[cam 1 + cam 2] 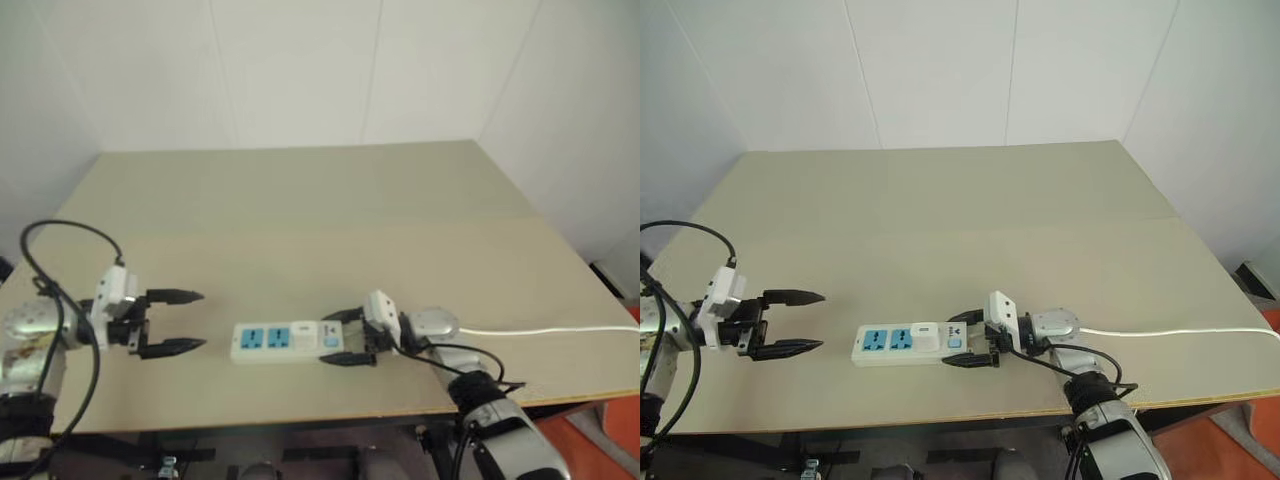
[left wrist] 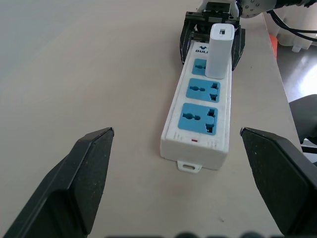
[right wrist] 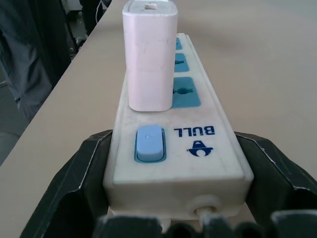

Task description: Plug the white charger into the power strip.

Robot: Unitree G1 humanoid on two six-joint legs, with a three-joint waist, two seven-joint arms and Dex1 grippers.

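Beige table [image 1: 300,200]: "BULL" power strip [image 3: 198,148] in right jaws, charger [image 3: 148,59] plugged; left jaws released.

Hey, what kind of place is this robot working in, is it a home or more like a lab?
Most likely a bare lab or test room rather than a home. A plain beige table stands in a corner of blank white panel walls, carrying just a power strip with a white charger plugged into it.

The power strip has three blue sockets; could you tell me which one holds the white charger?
The socket next to the switch on the power strip holds the white charger; the other two are uncovered.
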